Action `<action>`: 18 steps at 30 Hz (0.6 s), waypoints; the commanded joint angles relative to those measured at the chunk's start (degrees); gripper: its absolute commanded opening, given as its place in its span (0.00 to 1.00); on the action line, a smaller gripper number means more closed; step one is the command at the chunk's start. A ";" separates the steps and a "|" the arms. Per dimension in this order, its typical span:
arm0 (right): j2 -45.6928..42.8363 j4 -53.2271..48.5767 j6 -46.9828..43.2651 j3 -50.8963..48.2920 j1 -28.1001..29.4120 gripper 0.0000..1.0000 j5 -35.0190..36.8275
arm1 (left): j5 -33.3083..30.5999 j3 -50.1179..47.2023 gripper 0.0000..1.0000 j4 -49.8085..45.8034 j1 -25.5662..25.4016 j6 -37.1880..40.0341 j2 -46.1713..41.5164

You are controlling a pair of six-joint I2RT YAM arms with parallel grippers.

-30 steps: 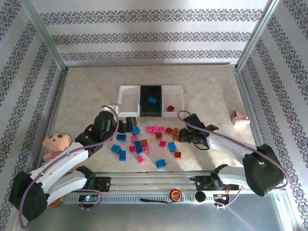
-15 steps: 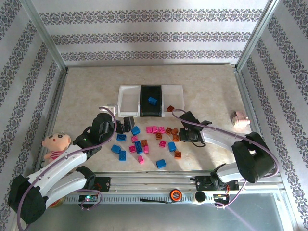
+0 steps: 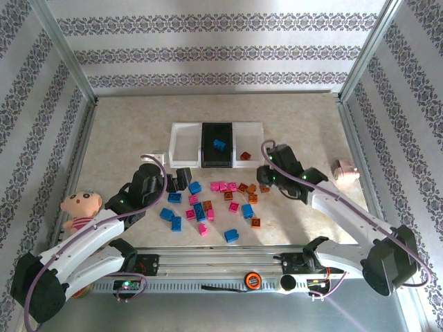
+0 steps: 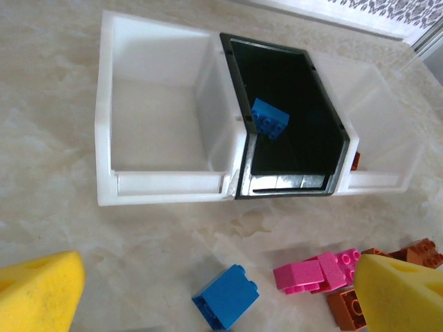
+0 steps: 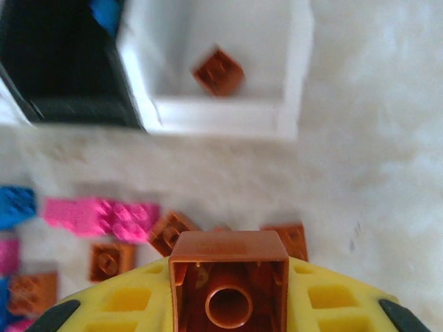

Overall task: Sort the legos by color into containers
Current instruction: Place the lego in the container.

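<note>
Blue, pink and orange-brown legos (image 3: 214, 204) lie scattered on the table in front of the containers (image 3: 183, 130). These are a white tray (image 4: 104, 104), a black tray (image 4: 332, 124) with one blue brick (image 4: 270, 117) in it, and a white tray (image 5: 294, 90) with one brown brick (image 5: 218, 70) in it. My right gripper (image 3: 266, 176) is shut on an orange-brown brick (image 5: 228, 283), held above the table just before the right white tray. My left gripper (image 3: 181, 178) stands open over a blue brick (image 4: 225, 296), its yellow fingers (image 4: 38, 294) wide on either side.
A pale pink toy pig (image 3: 346, 169) lies at the right by the frame. A doll (image 3: 81, 207) sits at the left edge. Metal frame posts and patterned walls bound the table on three sides.
My right gripper has shut on the orange-brown brick among the pile and drawn up and back toward the right white tray. The left gripper has barely moved.
</note>
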 commanded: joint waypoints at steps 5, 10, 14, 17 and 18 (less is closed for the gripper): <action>20.42 4.91 -4.64 15.78 -1.17 0.29 1.42 | -0.82 -0.44 0.99 -3.06 -0.36 -2.05 -0.86; 32.26 4.90 -5.31 24.00 -3.55 0.29 0.91 | -1.62 -0.03 0.99 -7.19 -0.38 -3.77 -1.46; 37.70 4.79 -4.93 27.98 -4.97 0.33 -0.02 | -1.89 -0.91 0.99 -8.13 -0.39 -4.96 -2.73; 40.23 4.80 -4.05 29.55 -5.91 0.39 -0.78 | -2.41 -1.44 0.99 -8.67 -0.33 -5.57 -3.58; 40.86 4.79 -3.72 29.90 -6.09 0.43 -1.07 | -2.63 -1.41 0.99 -9.00 -0.37 -5.67 -3.68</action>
